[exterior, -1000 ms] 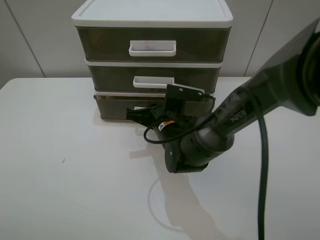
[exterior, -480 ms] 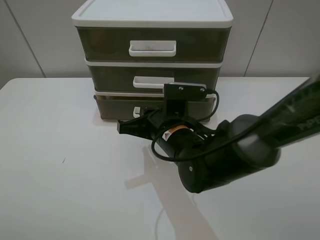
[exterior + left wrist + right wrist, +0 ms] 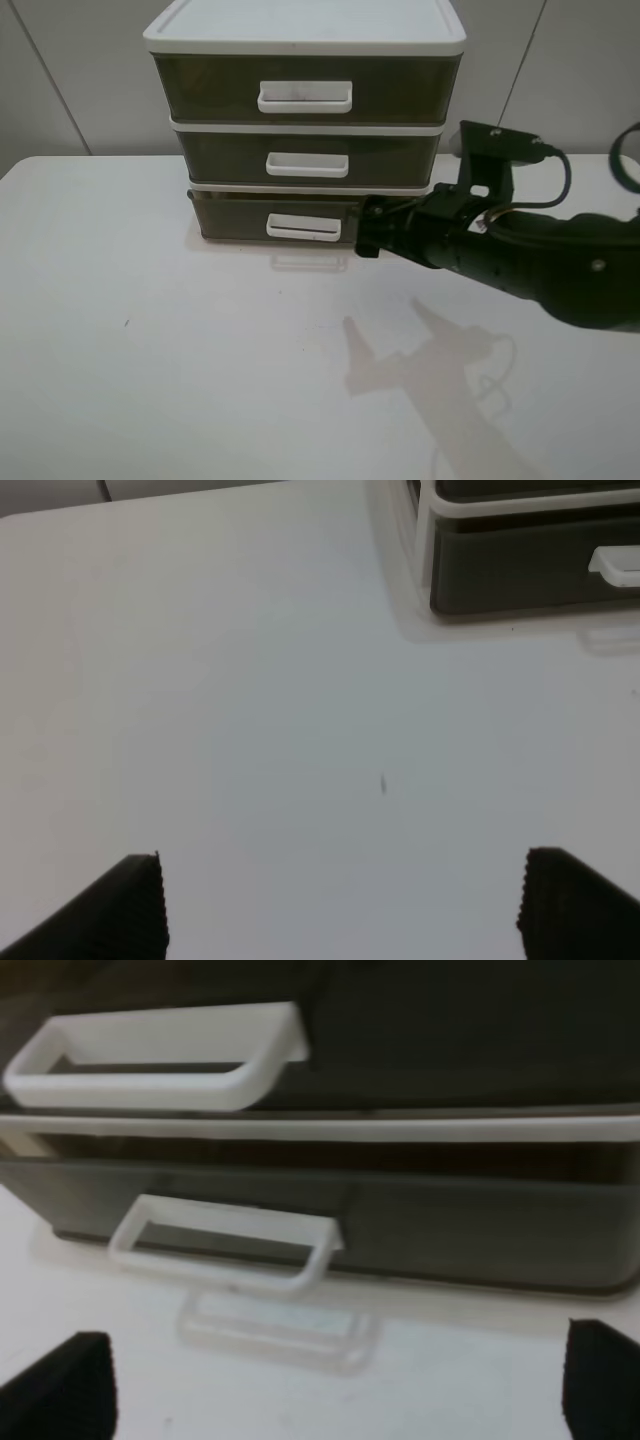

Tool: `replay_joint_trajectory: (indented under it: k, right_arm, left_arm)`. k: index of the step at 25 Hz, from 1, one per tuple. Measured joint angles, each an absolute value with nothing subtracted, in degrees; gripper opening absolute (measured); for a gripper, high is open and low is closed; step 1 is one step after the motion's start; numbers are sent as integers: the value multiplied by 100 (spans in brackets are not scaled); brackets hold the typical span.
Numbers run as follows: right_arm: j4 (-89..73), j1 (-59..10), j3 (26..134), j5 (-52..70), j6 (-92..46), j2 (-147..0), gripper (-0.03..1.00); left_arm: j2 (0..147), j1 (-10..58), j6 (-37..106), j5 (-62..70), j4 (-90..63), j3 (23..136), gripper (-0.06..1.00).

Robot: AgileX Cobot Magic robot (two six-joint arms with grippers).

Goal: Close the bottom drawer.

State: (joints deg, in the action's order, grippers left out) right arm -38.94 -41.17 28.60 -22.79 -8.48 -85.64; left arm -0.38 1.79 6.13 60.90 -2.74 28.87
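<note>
One bottom drawer, long axis sideways

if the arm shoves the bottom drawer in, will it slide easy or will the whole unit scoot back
The bottom drawer looks like thin plastic, so it probably slides easily. It juts out only slightly, so little travel remains. The unit looks light on a smooth table, so a hard push might scoot it.

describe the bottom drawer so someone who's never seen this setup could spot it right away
At the back of the white table stands a drawer unit with three stacked smoky brown-grey drawers. The bottom drawer is the lowest one, resting on the table, with the right end effector just in front of its right part. Unlike the top drawer and middle drawer, it juts slightly forward and is the shallowest.
</note>
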Motion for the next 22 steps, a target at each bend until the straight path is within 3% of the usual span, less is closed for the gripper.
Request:
replay_joint_trajectory:
  k: [14,17,22]
  right_arm:
    - [-1183,-4,2950,3573,-367,-4207,82]
    - [-488,414,3239,4633,-321,-3282,82]
    - [-171,340,3399,5219,-312,-2051,82]
  left_arm:
    - [-38,179,613,6090,-274,2887,72]
    - [-38,179,613,6090,-274,2887,72]
    - [-38,179,613,6090,-274,2887,72]
